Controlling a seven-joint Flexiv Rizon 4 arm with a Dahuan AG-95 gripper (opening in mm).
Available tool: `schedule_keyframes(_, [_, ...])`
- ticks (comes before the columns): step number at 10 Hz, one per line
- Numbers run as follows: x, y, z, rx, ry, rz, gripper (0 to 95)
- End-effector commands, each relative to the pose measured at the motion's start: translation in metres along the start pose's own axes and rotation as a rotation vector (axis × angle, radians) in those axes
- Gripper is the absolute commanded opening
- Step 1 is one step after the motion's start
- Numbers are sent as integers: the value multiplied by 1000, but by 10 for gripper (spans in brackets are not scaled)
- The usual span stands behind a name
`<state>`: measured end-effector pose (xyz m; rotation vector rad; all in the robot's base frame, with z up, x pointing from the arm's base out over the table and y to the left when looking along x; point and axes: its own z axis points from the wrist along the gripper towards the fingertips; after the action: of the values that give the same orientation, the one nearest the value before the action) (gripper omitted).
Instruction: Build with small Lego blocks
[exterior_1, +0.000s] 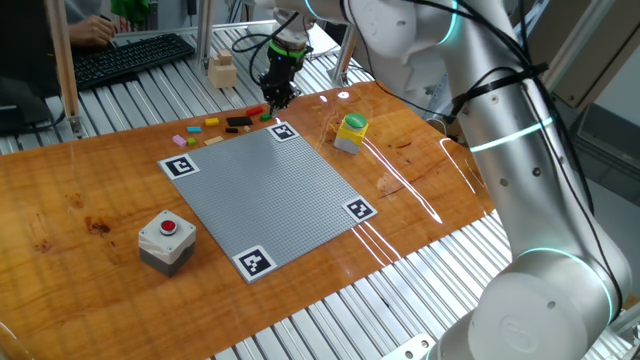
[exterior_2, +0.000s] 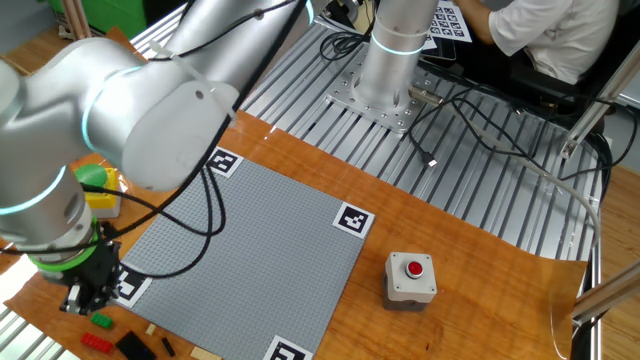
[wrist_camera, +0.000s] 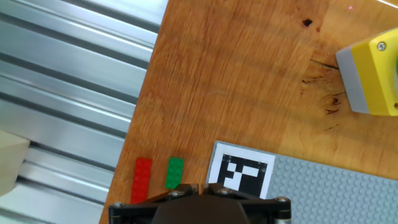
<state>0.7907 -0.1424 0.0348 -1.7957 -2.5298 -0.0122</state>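
Glossy wooden table (exterior_1: 90, 190); studded grey baseplate (exterior_1: 265, 190)

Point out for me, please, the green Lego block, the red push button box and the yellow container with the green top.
green Lego block (wrist_camera: 175, 172), hand view, middle of its studded top.
red push button box (exterior_2: 412, 279), the other fixed view, its grey top beside the button.
yellow container (exterior_1: 350, 135), one fixed view, its yellow side wall.

No words, brands or numbers can be read in any view. The only signs are black-and-white square fiducial markers, one at each corner of the grey baseplate (exterior_1: 270, 190); the corner marker (wrist_camera: 241, 173) shows closest in the hand view. A sheet of similar markers (exterior_2: 449, 20) lies far off, too small to read.
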Motion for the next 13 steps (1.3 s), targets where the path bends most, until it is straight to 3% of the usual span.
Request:
schedule_keyframes(1, [1,-3,0,3,-15,22,190])
schedule_keyframes(3, [1,-3,0,-9,-27,30,190])
schedule_keyframes(7, [1,-3,0,-63,-46,100,190])
schedule_keyframes(13, [1,-3,0,-69,-40,90,190])
